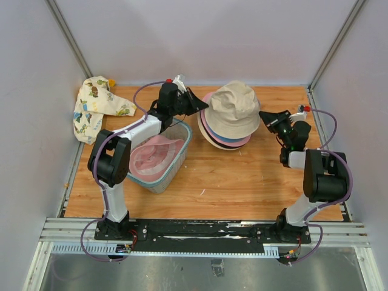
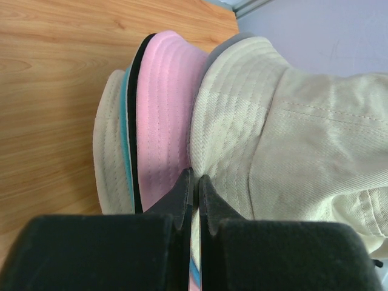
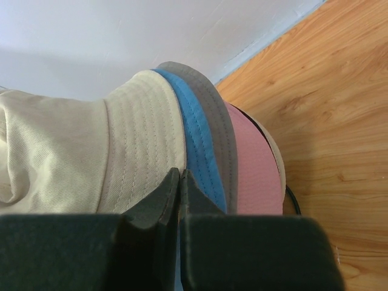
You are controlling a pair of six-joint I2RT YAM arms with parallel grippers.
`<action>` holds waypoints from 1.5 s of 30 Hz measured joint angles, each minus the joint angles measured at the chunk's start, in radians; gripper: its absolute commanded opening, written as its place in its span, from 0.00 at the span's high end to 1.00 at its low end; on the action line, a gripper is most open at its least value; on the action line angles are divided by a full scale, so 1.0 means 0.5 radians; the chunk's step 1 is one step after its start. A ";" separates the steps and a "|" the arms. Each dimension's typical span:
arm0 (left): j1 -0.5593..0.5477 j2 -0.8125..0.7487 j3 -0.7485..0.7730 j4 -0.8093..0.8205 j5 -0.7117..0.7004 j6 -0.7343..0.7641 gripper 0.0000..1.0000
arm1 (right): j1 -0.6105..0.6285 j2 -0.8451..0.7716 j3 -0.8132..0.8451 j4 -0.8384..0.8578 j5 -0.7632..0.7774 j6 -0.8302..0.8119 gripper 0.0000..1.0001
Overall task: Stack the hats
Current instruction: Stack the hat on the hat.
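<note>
**A:** While one pink hat (image 1: 151,159) lies in the mesh basket (image 1: 173,174) at near left, is the stacking done?

**B:** No. I judge the pile is being squared up; next, that hat needs fetching.

**A:** And the grippers?

**B:** Both closed: left gripper (image 2: 195,174) and right gripper (image 3: 180,174) have their tips against opposite brim edges of the hat stack (image 1: 225,138) farther back, beige hat (image 1: 233,106) topmost. Whether cloth is pinched, I cannot tell.
</note>
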 measured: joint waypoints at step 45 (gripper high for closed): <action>0.015 0.002 -0.061 0.021 0.021 0.028 0.98 | 0.012 -0.702 -0.273 -0.517 -0.070 0.137 0.49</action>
